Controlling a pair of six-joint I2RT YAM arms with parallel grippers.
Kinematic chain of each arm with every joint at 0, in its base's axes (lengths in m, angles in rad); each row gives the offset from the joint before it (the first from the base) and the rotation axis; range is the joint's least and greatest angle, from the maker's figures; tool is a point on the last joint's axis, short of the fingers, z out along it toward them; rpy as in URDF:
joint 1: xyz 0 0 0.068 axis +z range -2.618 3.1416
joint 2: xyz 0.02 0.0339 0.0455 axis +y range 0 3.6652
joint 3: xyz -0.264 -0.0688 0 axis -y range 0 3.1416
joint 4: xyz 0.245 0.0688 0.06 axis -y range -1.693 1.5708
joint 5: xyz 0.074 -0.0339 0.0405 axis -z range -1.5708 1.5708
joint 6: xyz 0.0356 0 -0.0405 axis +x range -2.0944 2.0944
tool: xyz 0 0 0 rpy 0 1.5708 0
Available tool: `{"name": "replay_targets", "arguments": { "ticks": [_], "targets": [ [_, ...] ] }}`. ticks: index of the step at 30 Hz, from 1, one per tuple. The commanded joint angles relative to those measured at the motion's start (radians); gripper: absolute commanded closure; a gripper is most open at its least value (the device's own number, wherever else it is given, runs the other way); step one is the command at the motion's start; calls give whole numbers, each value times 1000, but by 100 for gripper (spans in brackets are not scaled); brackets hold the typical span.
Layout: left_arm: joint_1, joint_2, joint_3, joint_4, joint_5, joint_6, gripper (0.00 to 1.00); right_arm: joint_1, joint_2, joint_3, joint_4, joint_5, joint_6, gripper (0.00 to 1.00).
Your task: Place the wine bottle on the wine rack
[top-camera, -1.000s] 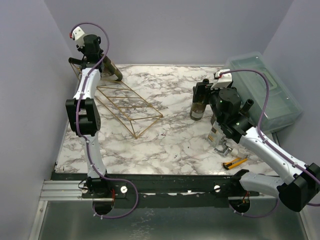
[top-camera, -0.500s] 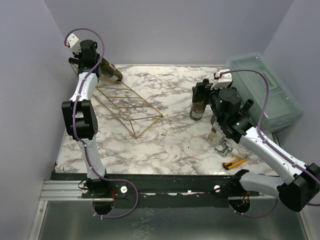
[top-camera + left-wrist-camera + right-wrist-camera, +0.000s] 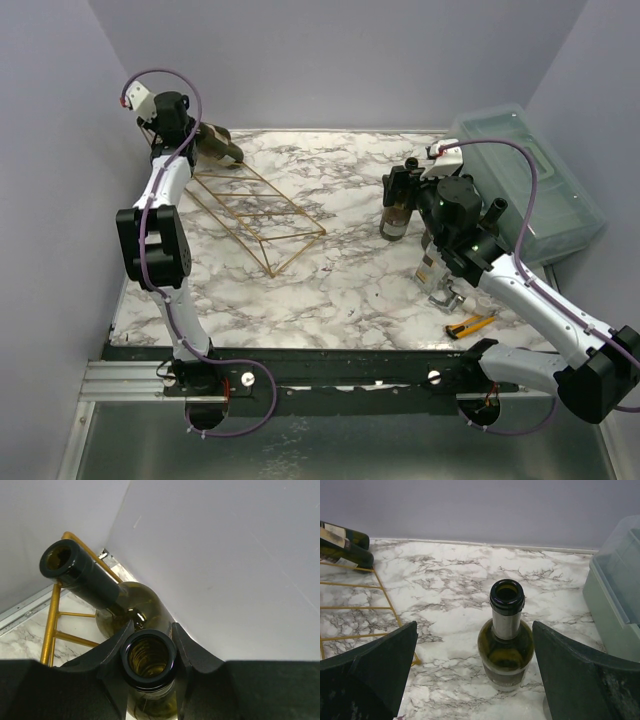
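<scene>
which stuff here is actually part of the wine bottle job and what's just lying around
Job:
wine rack
bottle in the left gripper
second bottle lying on the rack
standing bottle at the open right gripper

Lying about:
plastic box
yellow knife

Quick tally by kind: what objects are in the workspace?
Wine bottles: 4 (two standing bottles, gripped bottle, lying bottle)
Wine rack: 1
Plastic lidded box: 1
Yellow utility knife: 1
Small grey item, unidentifiable: 1
Total: 8
</scene>
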Motion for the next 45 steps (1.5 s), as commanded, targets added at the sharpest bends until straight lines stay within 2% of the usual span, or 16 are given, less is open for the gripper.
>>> {"name": "replay_targets", "arguments": {
  "ticks": [1,6,14,16,25,32,38,45],
  "targets": [
    [27,-49,-52,-13,8,-31,88,-9,-13,-16,6,-21,16,0],
    [44,-31,-56,-29,102,-73,78,-8,-19,-18,5,-28,19,0],
    [64,0,-13,-209,125,-166,78,-7,-40,-31,6,-39,28,0],
    [68,1,-14,-216,147,-178,75,-6,-46,-34,3,-37,28,0],
    [88,3,-2,-255,173,-167,54,-6,-55,-33,-1,-49,37,0],
    [101,-9,19,-289,194,-132,29,-4,-59,-36,3,-61,46,0],
    [110,-15,55,-321,204,-100,22,-4,-61,-35,3,-69,48,0],
    [109,-1,137,-347,220,-40,19,-1,-63,-37,5,-69,50,0]
  ]
}}
